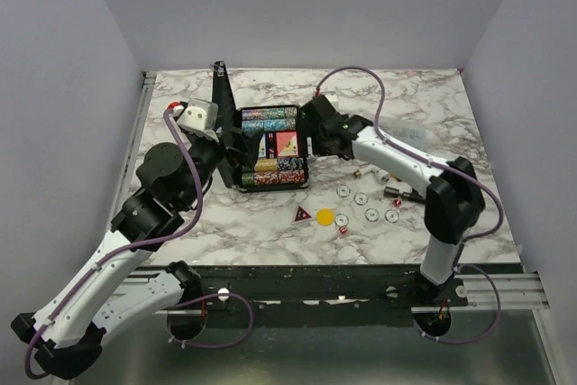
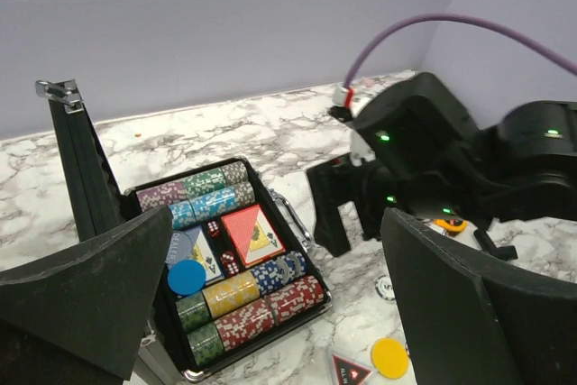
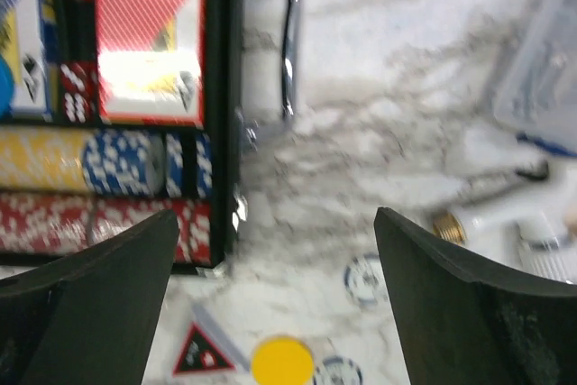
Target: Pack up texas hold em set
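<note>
The black case (image 1: pixel 270 147) lies open at the table's middle, its lid (image 1: pixel 221 96) standing upright on the left. It holds multicoloured chip rows (image 2: pixel 243 308), red cards (image 2: pixel 252 233) and a blue disc (image 2: pixel 187 277). On the table in front lie a yellow disc (image 1: pixel 325 216), a red triangle (image 1: pixel 302 215) and several white buttons (image 1: pixel 361 197). My left gripper (image 1: pixel 236 137) is open and empty over the case's left side. My right gripper (image 1: pixel 311 132) is open and empty just right of the case, by its metal handle (image 3: pixel 287 51).
A clear plastic box (image 3: pixel 541 69) and a small brass-tipped tool (image 3: pixel 487 214) lie behind the buttons. A small red die (image 1: pixel 343 230) sits by the yellow disc. Walls enclose the table on three sides.
</note>
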You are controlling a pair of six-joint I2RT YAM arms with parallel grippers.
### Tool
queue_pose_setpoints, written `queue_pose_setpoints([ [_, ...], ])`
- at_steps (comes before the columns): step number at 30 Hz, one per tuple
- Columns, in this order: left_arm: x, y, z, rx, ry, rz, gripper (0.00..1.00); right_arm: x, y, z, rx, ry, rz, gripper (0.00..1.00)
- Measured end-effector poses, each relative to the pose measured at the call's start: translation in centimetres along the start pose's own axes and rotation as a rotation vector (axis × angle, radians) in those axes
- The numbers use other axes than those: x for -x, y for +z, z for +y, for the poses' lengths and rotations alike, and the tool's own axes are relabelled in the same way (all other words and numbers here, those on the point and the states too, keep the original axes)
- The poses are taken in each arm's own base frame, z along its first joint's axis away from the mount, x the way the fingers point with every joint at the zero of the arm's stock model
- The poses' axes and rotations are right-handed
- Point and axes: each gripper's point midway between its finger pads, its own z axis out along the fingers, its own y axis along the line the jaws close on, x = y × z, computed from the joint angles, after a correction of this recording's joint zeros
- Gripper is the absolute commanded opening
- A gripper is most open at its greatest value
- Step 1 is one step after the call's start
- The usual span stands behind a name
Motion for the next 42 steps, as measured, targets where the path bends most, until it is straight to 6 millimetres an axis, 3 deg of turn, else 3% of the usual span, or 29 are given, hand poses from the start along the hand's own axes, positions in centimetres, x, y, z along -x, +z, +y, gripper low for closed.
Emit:
queue_pose_setpoints([
  [6, -0.8, 0.8, -0.7, -0.023, -0.004, 0.033, 0.98, -5.8, -4.5, -3.3, 0.030, 0.068, 0.062, 0.92],
  [11, -3.0, 2.0, -2.2, -0.073, -0.004, 0.105, 0.98, -11.2, -6.8, -5.0, 0.065, 0.151, 0.140, 0.90],
  [15, -5.3, 3.0, -3.7, -0.127, -0.003, 0.182, 0.98, -13.6, -8.2, -6.2, 0.070, 0.229, 0.155, 0.89],
  [20, -7.6, 4.0, -6.2, -0.197, -0.006, 0.268, 0.98, -12.9, -9.8, -9.3, -0.047, 0.365, 0.052, 0.83],
  [24, -10.4, 4.2, -9.7, -0.269, 0.012, 0.363, 0.98, -11.9, -11.2, -14.1, -0.262, 0.522, -0.070, 0.81],
  [26, -12.9, 3.9, -12.3, -0.322, 0.031, 0.441, 0.98, -11.2, -11.6, -16.7, -0.341, 0.584, -0.122, 0.81],
  [29, -16.6, 3.0, -14.7, -0.386, 0.040, 0.553, 0.98, -10.3, -11.4, -20.6, -0.423, 0.680, -0.172, 0.80],
  [33, -21.7, 0.9, -15.2, -0.454, 0.026, 0.695, 0.99, -11.7, -10.2, -24.5, -0.473, 0.769, -0.160, 0.80],
  [38, -25.9, -0.9, -17.2, -0.565, 0.027, 0.852, 0.95, -14.4, -7.0, -23.9, -0.335, 0.778, -0.043, 0.76],
  [42, -29.5, -2.1, -19.6, -0.661, 0.078, 0.961, 0.76, -15.4, -5.2, -24.3, -0.267, 0.800, 0.007, 0.73],
])
